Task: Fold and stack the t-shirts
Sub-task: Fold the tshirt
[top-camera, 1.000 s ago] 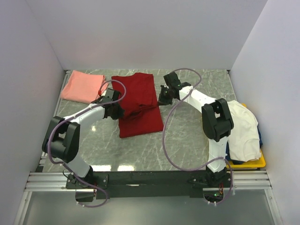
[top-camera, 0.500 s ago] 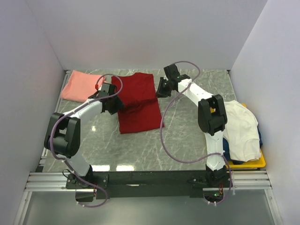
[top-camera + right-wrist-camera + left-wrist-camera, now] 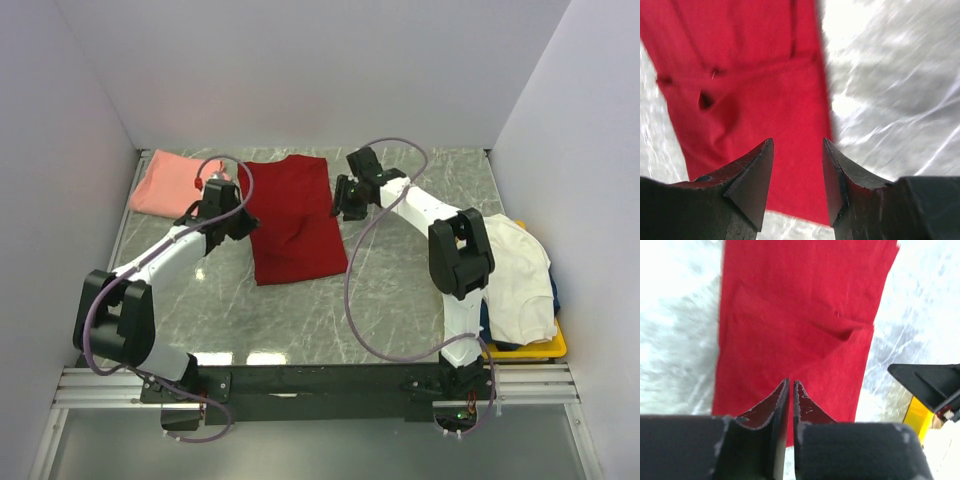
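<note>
**Red shirt lying flat between two hands**

Red cloth is filling the middle of the bench (image 3: 400, 280): the deep red t-shirt (image 3: 293, 220) is lying folded into a tall rectangle, reaching from the centre toward 12 o'clock in the overhead view. A crease is running across it about halfway up, and its top layer is rumpling slightly there.

The left hand (image 3: 240, 212) is hanging at the shirt's 9 o'clock edge. Its fingers are sitting almost pressed together – only a thin slit is showing between them in its wrist view – and the red cloth below is showing through that slit.

The right hand (image 3: 343, 200) is hovering just off the shirt's 3 o'clock edge, toward the upper corner. Its fingers are standing spread, with nothing between them – its wrist camera is looking down through the gap at the red edge and the grey marbled bench beside it.

The salmon pink t-shirt (image 3: 175, 183) is lying folded at 10 o'clock, close to the red one; whether they are touching I cannot tell. The cream white t-shirt (image 3: 520, 275) is lying heaped at 4 o'clock, draping over the yellow tray (image 3: 545, 347), well apart from the other two.
</note>
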